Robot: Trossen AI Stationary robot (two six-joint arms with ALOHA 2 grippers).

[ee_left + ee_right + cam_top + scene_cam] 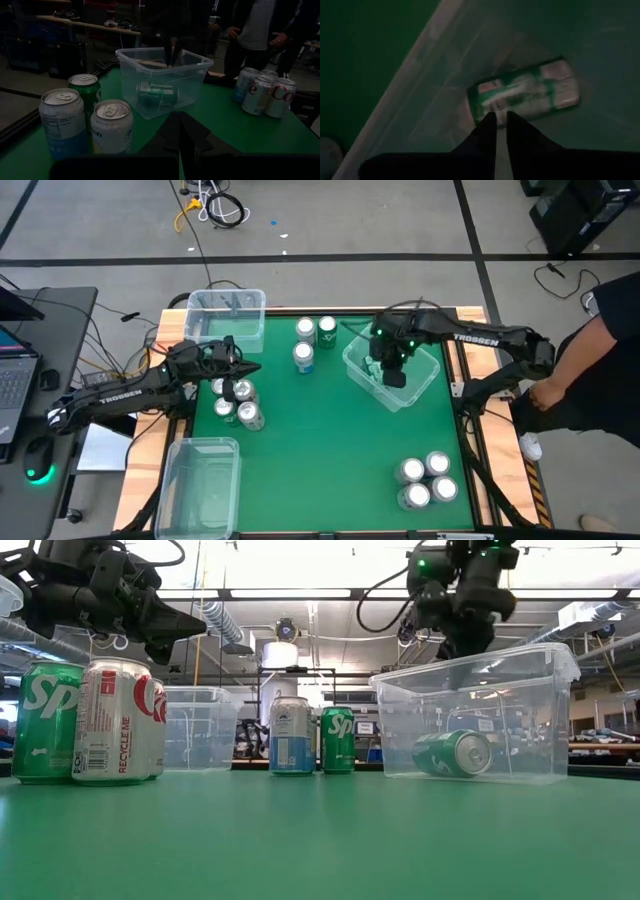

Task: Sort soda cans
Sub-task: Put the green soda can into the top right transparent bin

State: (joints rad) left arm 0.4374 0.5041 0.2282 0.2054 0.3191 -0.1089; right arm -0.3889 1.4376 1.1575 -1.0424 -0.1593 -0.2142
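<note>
Green can (452, 753) lies sideways in clear bin (560, 690); right tool (393, 370) above, fingers nearly together.

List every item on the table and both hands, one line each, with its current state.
Green can: lying on its side inside the right bin.
Right hand: above that bin, fingers nearly together, holding nothing.
Left hand: shut, empty, over the left can cluster.
Three middle cans: upright.
Four near-right cans: upright.
Far-left bin: no cans inside.
Near-left bin: no cans inside.
</note>
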